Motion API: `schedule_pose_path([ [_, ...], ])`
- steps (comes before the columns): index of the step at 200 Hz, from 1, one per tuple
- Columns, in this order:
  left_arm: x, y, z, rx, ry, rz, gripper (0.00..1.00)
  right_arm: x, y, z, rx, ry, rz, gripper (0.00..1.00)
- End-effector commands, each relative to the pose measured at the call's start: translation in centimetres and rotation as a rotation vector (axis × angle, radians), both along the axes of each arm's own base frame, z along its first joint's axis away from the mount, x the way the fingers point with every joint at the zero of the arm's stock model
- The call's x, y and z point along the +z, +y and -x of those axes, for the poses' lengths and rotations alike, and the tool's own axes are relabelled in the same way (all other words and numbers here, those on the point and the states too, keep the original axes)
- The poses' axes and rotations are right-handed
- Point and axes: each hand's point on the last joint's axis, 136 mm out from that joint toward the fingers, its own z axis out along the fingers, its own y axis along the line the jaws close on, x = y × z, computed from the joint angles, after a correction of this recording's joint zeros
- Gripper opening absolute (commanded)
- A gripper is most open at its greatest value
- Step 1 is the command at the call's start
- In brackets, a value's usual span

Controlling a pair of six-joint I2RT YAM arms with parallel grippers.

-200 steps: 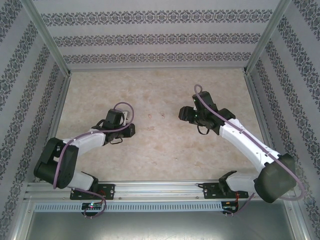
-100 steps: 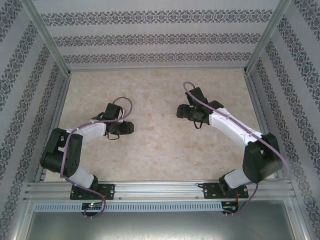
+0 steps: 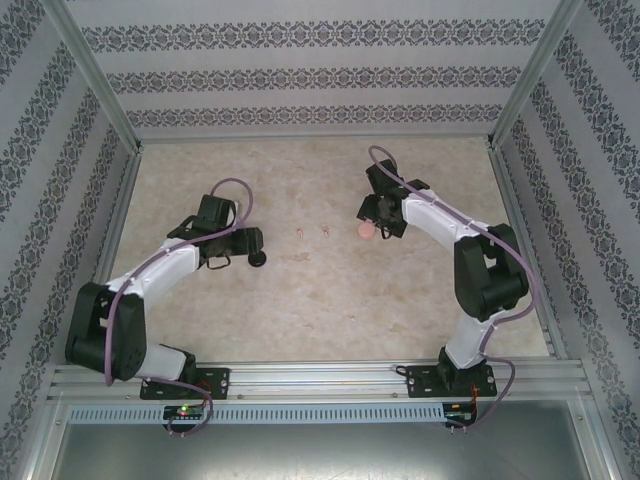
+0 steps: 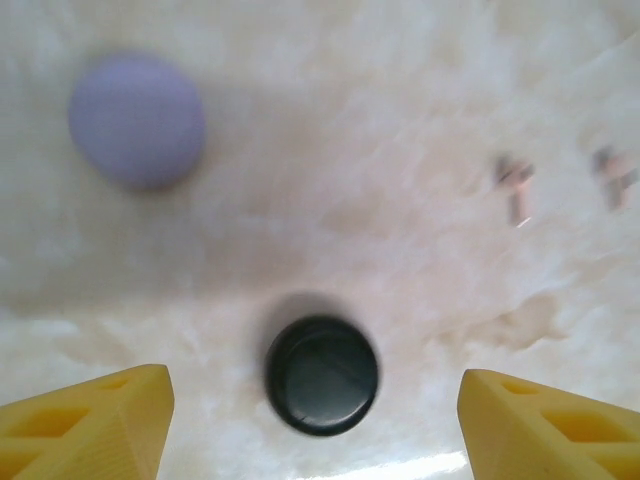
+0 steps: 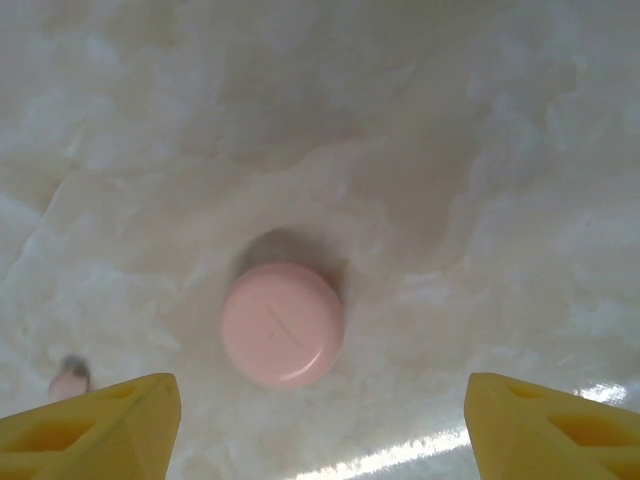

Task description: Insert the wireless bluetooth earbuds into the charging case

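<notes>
A round black charging case (image 4: 320, 375) lies shut on the table, just ahead of my open left gripper (image 4: 315, 435) and free of both yellow fingers (image 4: 90, 425). From above, that black case (image 3: 259, 259) sits right at the left gripper (image 3: 245, 243). A pink case (image 5: 283, 323), also shut, rests in front of my open right gripper (image 5: 320, 435); in the top view the pink case (image 3: 367, 230) is beside the right gripper (image 3: 378, 213). Two pale pink earbuds (image 3: 301, 234) (image 3: 326, 232) lie loose between the arms.
A light purple round case (image 4: 137, 120) lies on the table beyond the black one, to its left. The pink earbuds (image 4: 516, 185) (image 4: 615, 175) are far right in the left wrist view. Patterned walls with metal posts (image 3: 105, 95) enclose the marbled table (image 3: 320, 300).
Both grippers have opened wider and moved forward slightly. The black case and the pink case, earlier hidden at the jaws, now lie free on the table.
</notes>
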Motion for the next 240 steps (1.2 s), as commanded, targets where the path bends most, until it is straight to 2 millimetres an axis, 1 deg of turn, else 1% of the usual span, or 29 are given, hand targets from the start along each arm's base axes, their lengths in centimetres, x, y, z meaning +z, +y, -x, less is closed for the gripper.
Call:
schedule_pose_path([
  [1, 5.0, 0.2, -1.3, 0.037, -0.114, 0.04, 0.76, -1.3, -0.2, -0.4, -0.194, 0.054, -0.061, 0.75],
  [13, 7.1, 0.0, -1.9, 0.038, -0.169, 0.064, 0.78, -2.1, 0.2, -0.6, -0.25, 0.076, -0.098, 0.75],
  [35, 10.1, -0.5, -2.8, 0.032, -0.241, 0.095, 0.8, -3.0, 1.1, -0.8, -0.318, 0.105, -0.138, 0.74],
  [55, 11.7, -1.0, -3.5, 0.024, -0.282, 0.126, 0.82, -3.1, 1.7, -1.1, -0.34, 0.112, -0.132, 0.73],
  [72, 12.7, -1.4, -4.1, 0.017, -0.313, 0.154, 0.83, -3.3, 2.2, -1.4, -0.345, 0.119, -0.124, 0.73],
  [90, 13.1, -1.9, -4.6, 0.009, -0.326, 0.18, 0.83, -3.7, 2.8, -1.6, -0.344, 0.134, -0.117, 0.73],
  [113, 13.1, -2.2, -5.3, 0.003, -0.333, 0.195, 0.85, -4.4, 3.3, -1.5, -0.344, 0.156, -0.096, 0.73],
  [143, 13.3, -2.5, -5.9, -0.005, -0.344, 0.201, 0.87, -5.1, 3.3, -0.9, -0.352, 0.181, -0.046, 0.72],
  [191, 13.5, -2.7, -6.1, -0.02, -0.361, 0.205, 0.88, -5.8, 2.8, -0.5, -0.347, 0.205, 0.001, 0.71],
  [240, 13.5, -2.7, -6.2, -0.024, -0.372, 0.201, 0.88, -6.3, 3.2, -0.9, -0.265, 0.211, 0.002, 0.65],
])
